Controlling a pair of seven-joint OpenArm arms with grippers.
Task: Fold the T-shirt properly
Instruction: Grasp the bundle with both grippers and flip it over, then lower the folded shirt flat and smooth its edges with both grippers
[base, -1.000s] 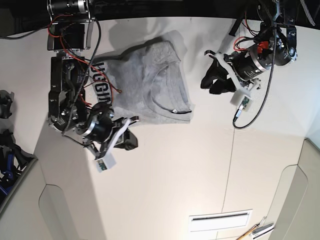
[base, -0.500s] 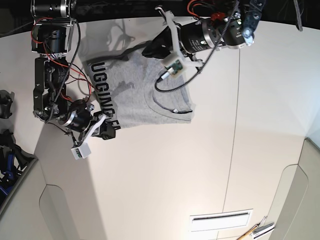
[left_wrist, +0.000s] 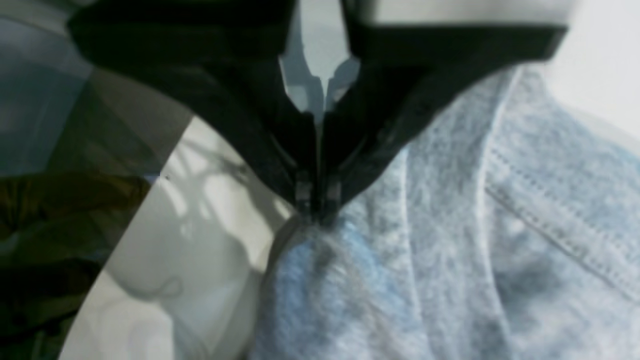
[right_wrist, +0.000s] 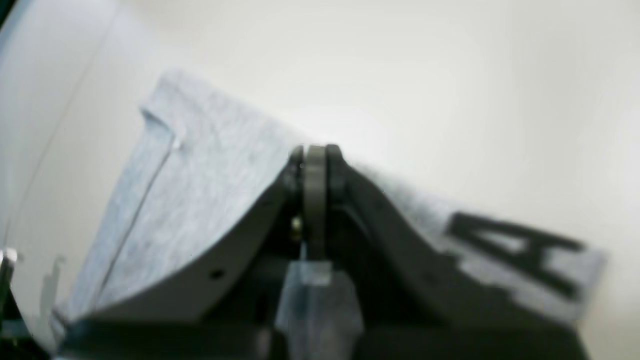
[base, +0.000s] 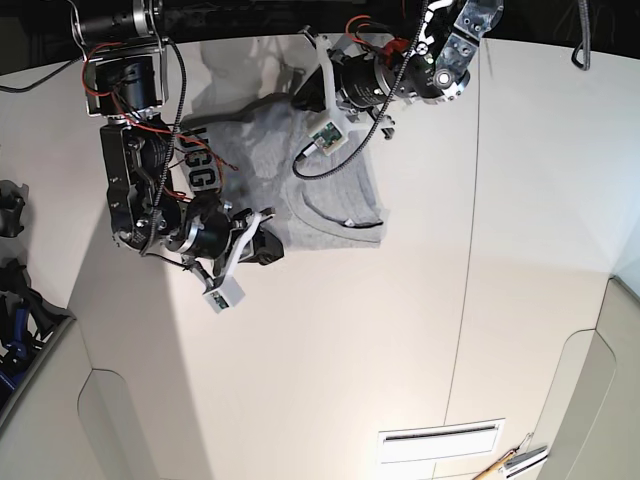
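Observation:
The heather-grey T-shirt (base: 335, 190) lies bunched at the far middle of the white table, with black lettering (base: 200, 172) showing at its left side. My left gripper (base: 298, 100) is at the shirt's far edge. In the left wrist view it (left_wrist: 317, 212) is shut on a pinch of grey fabric (left_wrist: 400, 280). My right gripper (base: 270, 248) is at the shirt's near-left edge. In the right wrist view it (right_wrist: 315, 155) is shut at the edge of the shirt (right_wrist: 210, 200), with a black letter (right_wrist: 520, 250) to the right.
A white slotted plate (base: 440, 440) and a wooden-handled tool (base: 510, 462) lie near the front right. Dark gear (base: 12, 215) and blue items (base: 15, 335) sit off the table's left edge. A seam (base: 462, 300) runs down the table.
My right gripper has moved to the right with the shirt's near-left edge, so less lettering shows. My left gripper has moved to the far edge and closed there.

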